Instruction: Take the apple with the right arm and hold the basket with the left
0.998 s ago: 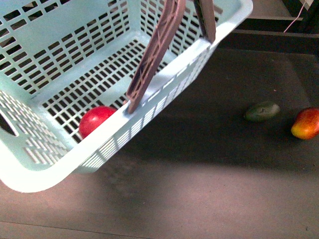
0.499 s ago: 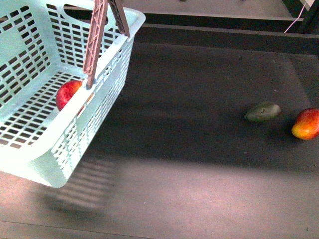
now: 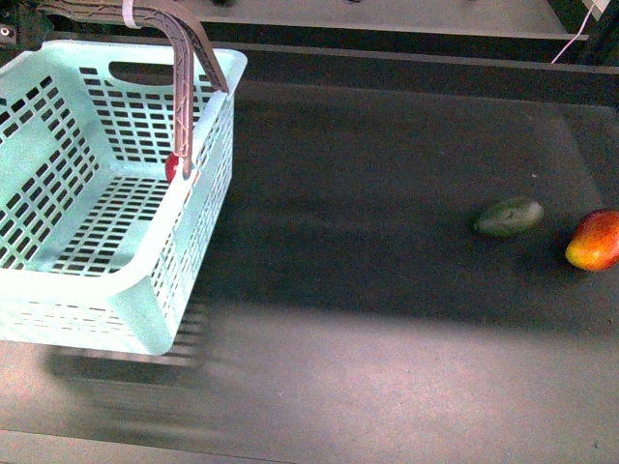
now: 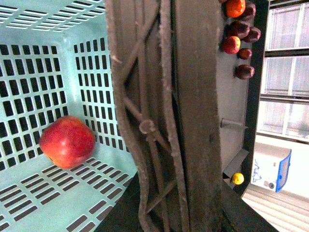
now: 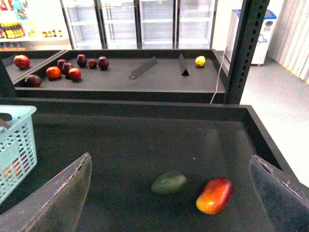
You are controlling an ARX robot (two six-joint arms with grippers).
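At bench point(image 3: 387, 242) left: basket point(image 3: 208, 72), apparently raised, handles point(image 3: 182, 68) clamped in left claw point(image 3: 116, 14). Apple point(image 4: 66, 141) inside, by the handle-side wall. Right claw point(image 5: 170, 159) wide apart, empty. Handling: carry level and slowly, so the apple cannot roll.

From the front, the basket point(image 3: 97, 283) hides most of the apple point(image 3: 172, 166).

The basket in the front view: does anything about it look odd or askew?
Yes. The pale mint-blue plastic basket hangs off the dark table, its shadow apart below. Inside, the round red apple rests against a slotted side wall.
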